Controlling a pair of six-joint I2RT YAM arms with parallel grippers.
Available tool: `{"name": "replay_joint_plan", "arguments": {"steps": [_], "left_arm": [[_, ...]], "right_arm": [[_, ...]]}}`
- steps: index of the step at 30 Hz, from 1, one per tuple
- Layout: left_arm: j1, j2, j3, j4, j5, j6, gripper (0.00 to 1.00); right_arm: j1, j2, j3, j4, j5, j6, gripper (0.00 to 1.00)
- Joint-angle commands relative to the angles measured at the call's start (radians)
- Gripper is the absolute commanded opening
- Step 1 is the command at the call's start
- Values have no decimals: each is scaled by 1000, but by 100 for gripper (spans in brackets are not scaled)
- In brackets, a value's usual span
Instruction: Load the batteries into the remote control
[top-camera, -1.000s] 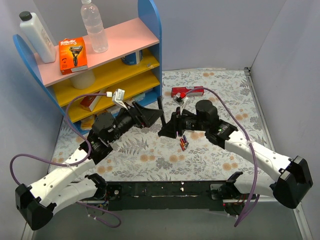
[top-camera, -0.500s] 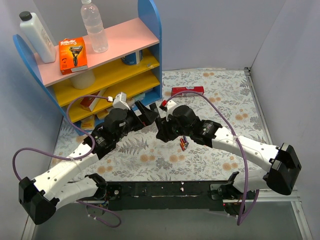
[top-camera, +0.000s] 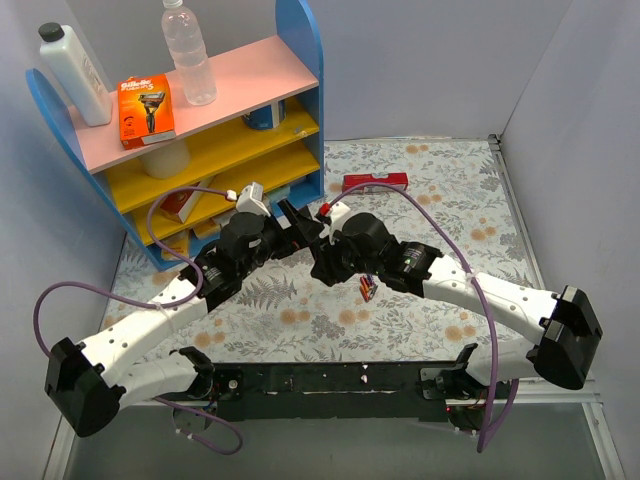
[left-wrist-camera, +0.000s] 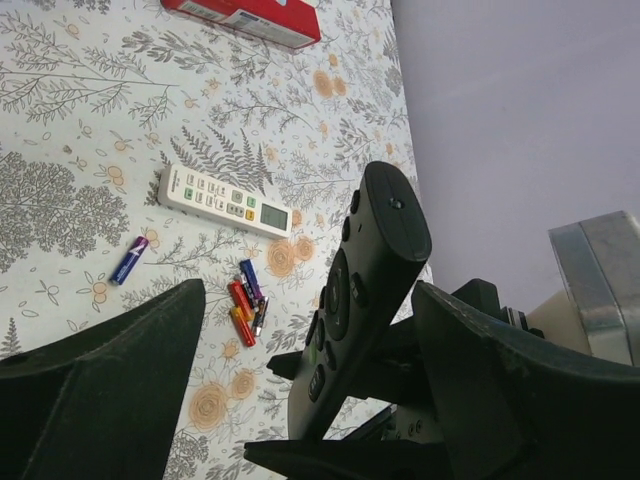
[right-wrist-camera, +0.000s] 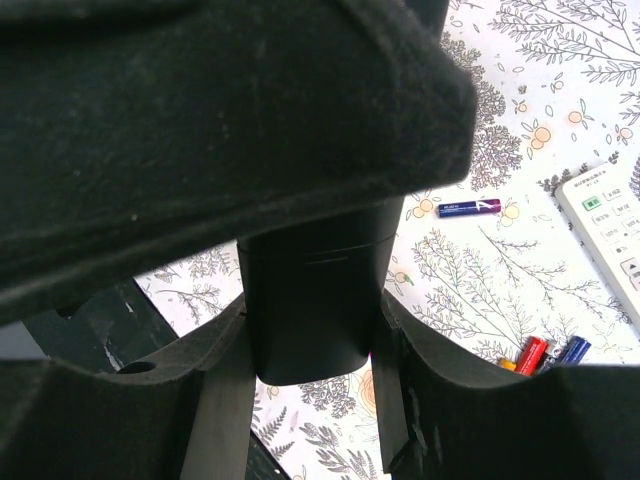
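Note:
In the left wrist view the black remote control (left-wrist-camera: 370, 270) stands upright, buttons toward the camera. My left gripper (left-wrist-camera: 305, 300) is open, one finger on each side of the remote with gaps. My right gripper (right-wrist-camera: 312, 330) is shut on the remote's (right-wrist-camera: 315, 300) lower end. The two grippers meet at mid-table (top-camera: 312, 245). Several batteries (left-wrist-camera: 245, 305) lie in a small cluster on the floral mat; they also show in the top view (top-camera: 368, 287) and the right wrist view (right-wrist-camera: 540, 352). One blue-purple cell (left-wrist-camera: 130, 260) lies apart.
A white remote (left-wrist-camera: 225, 200) lies flat on the mat beyond the batteries. A red box (top-camera: 375, 182) sits at the back of the mat. A blue shelf unit (top-camera: 200, 130) with bottles and boxes stands at the back left. Grey walls close in the right side.
My right gripper lowered the black remote while the left gripper came in toward it. The left fingers now flank the remote and have narrowed slightly.

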Motion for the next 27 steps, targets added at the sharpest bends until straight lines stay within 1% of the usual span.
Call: {"name": "replay_joint_plan", "arguments": {"steps": [1, 3, 4, 7, 8, 10, 11, 12, 13, 15, 16, 18, 19, 22, 24, 25, 27], "left_arm": [[2, -6, -4, 57, -4, 16, 81], [3, 5, -3, 66, -7, 24, 76], [3, 8, -3, 69, -10, 25, 70], [3, 17, -12, 87, -15, 39, 59], [3, 22, -13, 90, -15, 41, 47], [3, 36, -20, 96, -4, 36, 32], [3, 37, -23, 107, -3, 33, 16], [2, 37, -35, 110, -4, 27, 9], [2, 34, -43, 113, -16, 13, 0], [14, 26, -72, 123, -29, -5, 0], [22, 17, -82, 123, -32, -33, 0], [54, 5, -102, 116, -30, -64, 0], [63, -10, -124, 116, -29, -74, 0], [84, -29, -159, 129, -24, -108, 0], [91, -38, -170, 129, -24, -128, 0], [92, -40, -174, 156, -21, -131, 0], [92, -44, -182, 162, -15, -136, 0]], "right_arm": [[9, -1, 26, 48, 5, -27, 1], [10, -1, 23, 51, 1, -36, 1], [10, 3, 23, 49, -2, -41, 1], [10, 7, 24, 49, -4, -45, 1], [12, 10, 24, 49, -4, -45, 1], [12, 13, 32, 52, -5, -47, 1], [12, 18, 35, 52, -8, -45, 4], [10, 22, 38, 54, -16, -47, 7], [10, 26, 42, 54, -19, -50, 14], [9, 33, 61, 34, -19, -62, 25], [9, 35, 72, 23, -45, -71, 38], [4, 30, 92, -17, -45, -96, 47], [2, 27, 96, -24, -45, -102, 53], [-10, 4, 99, -26, -59, -116, 63], [-16, 0, 105, -24, -70, -127, 67], [-18, 3, 110, -24, -73, -133, 70], [-19, 12, 121, -23, -73, -143, 72]]}}
